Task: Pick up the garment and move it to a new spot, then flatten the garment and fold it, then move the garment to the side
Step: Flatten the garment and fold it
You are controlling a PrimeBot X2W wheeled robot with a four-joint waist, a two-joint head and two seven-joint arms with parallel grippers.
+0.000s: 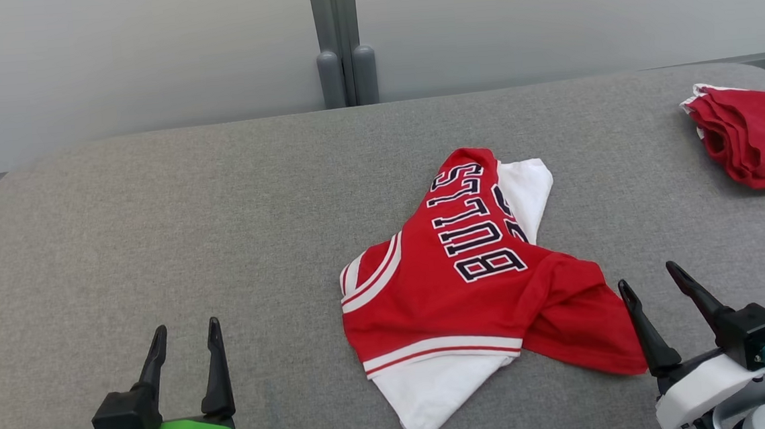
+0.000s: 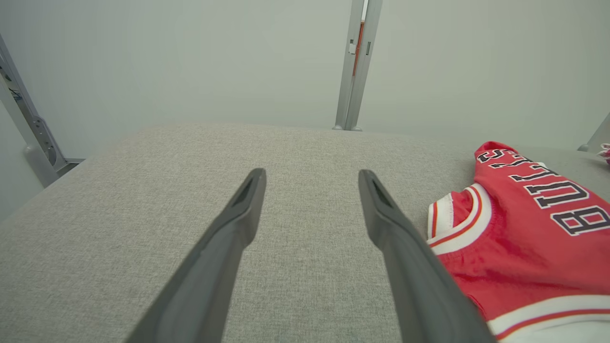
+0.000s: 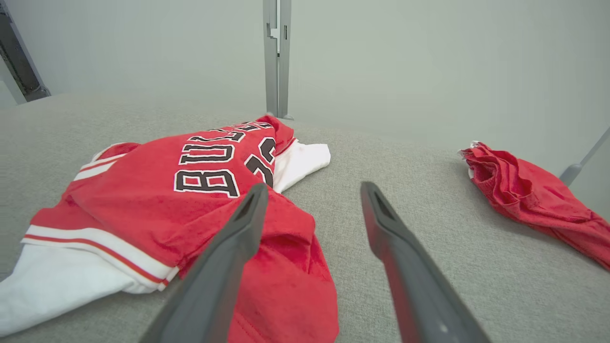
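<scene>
The crumpled red-and-white jersey (image 1: 455,283) lay on the counter (image 1: 187,208), right of centre, beside the right pincer (image 1: 646,273). That and the left pincer (image 1: 185,326) stood released. Soft, light and floppy, the jersey would likely lift best by its near-right red corner.

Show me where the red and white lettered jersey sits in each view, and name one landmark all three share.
Head view: the jersey lies crumpled just right of centre on the grey surface.
Left wrist view: the jersey is at the right edge, in the lower half.
Right wrist view: the jersey spreads across the left and centre.
Shared landmark: the grey vertical post behind the surface, near top centre in each.
</scene>
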